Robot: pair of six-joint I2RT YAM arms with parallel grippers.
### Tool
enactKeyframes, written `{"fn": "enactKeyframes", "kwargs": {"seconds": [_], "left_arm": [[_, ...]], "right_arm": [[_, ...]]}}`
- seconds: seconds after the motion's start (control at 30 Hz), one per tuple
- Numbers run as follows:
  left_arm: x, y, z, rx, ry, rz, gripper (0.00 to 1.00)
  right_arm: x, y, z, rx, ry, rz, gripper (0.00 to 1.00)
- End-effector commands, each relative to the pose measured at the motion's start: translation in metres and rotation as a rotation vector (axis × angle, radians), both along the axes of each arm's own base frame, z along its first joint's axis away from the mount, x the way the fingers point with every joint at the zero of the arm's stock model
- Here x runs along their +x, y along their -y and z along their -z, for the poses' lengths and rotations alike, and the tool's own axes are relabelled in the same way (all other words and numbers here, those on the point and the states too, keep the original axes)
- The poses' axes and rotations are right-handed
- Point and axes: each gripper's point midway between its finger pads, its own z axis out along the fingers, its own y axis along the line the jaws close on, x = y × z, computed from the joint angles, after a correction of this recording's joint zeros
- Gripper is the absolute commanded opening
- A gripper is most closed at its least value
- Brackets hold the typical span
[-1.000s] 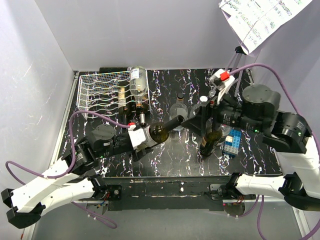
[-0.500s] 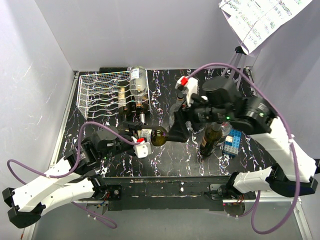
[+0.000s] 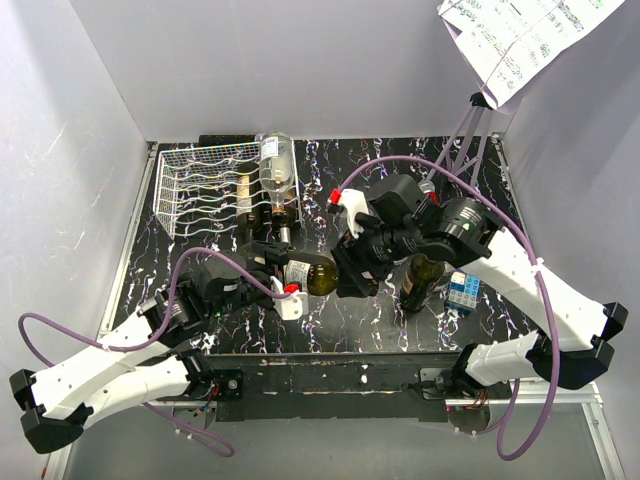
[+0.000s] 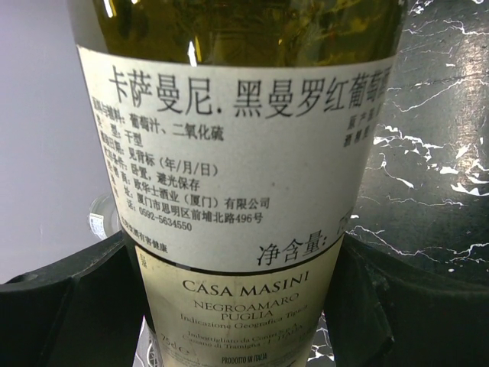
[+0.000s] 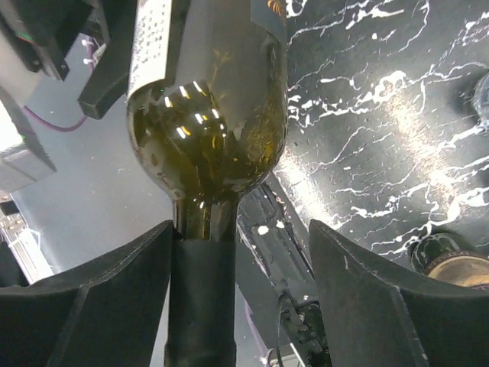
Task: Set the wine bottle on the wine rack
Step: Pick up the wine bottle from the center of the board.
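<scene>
In the top view the dark green wine bottle (image 3: 318, 276) hangs above the table centre, lying nearly level. My left gripper (image 3: 287, 287) is shut on its labelled body; the left wrist view shows the label (image 4: 244, 176) filling the gap between both black fingers (image 4: 69, 306). My right gripper (image 3: 350, 275) stands open around the bottle's neck (image 5: 202, 290). The neck rests against the left finger (image 5: 99, 298), with a wide gap to the other finger. The white wire wine rack (image 3: 205, 185) sits at the back left, well apart from both grippers.
A clear bottle (image 3: 278, 168) lies on the rack's right side, with dark bottle necks (image 3: 262, 208) beside it. A green bottle (image 3: 424, 282) and a blue box (image 3: 463, 286) stand right of my right gripper. Grey walls close in on three sides.
My right arm has swung left and down onto the bottle's neck, its jaws narrowing a little. My left arm has turned the bottle.
</scene>
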Motion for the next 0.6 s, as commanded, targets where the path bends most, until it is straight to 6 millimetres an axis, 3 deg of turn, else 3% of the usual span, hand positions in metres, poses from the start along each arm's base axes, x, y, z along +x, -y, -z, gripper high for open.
{"fn": "enactKeyframes", "kwargs": {"seconds": [0.0,0.17,0.43,0.57], "left_arm": [[0.008,0.007,-0.037,-0.098,0.1,-0.004,0.0],[0.006,0.007,-0.043,-0.113,0.089,-0.005,0.0],[0.008,0.006,-0.037,-0.076,0.095,-0.006,0.0],[0.008,0.007,-0.038,-0.08,0.092,-0.008,0.0]], "right_arm": [[0.0,-0.007,-0.001,0.036,0.005,-0.004,0.73],[-0.001,-0.01,0.006,0.02,-0.013,0.0,0.61],[-0.001,-0.014,0.015,0.008,-0.012,-0.004,0.67],[0.001,-0.018,0.019,-0.011,-0.006,-0.01,0.63]]}}
